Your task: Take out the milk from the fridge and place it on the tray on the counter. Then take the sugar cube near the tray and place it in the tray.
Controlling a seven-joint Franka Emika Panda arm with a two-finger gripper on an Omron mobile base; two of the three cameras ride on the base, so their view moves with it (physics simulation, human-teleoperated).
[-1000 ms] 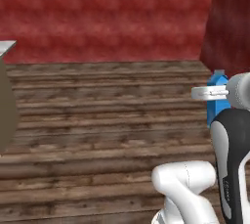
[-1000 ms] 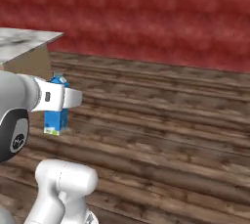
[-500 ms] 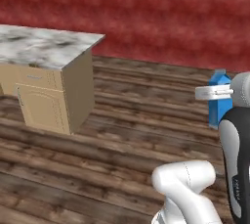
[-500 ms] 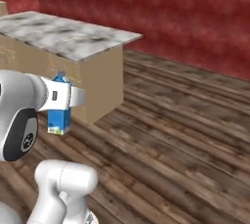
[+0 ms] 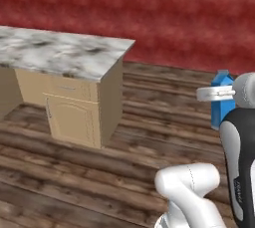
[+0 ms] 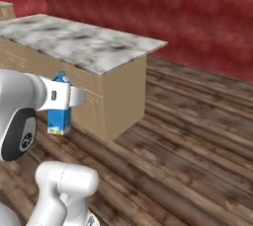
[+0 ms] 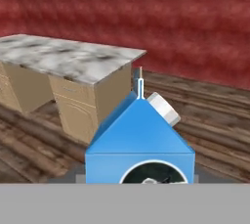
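The tool (image 6: 66, 96) is pinching the milk (image 6: 60, 111), a small bright-blue gable-top carton that hangs upright in its grip, clear of the wooden floor (image 6: 188, 146) below. From the left base camera the carton (image 5: 222, 100) shows just beyond the tool (image 5: 215, 93), its lighter peak rising above it. Along the hand camera the milk (image 7: 140, 142) sits right at the tool, its ridge pointing up and a pale round cap (image 7: 163, 108) on the sloped face to the right. Ahead of the tool and to its left stands the worktop (image 5: 60, 55), white-grey marbled stone over light tan cabinets (image 5: 74, 117), well apart from the carton. A red wall (image 7: 146, 8) closes the space beyond.
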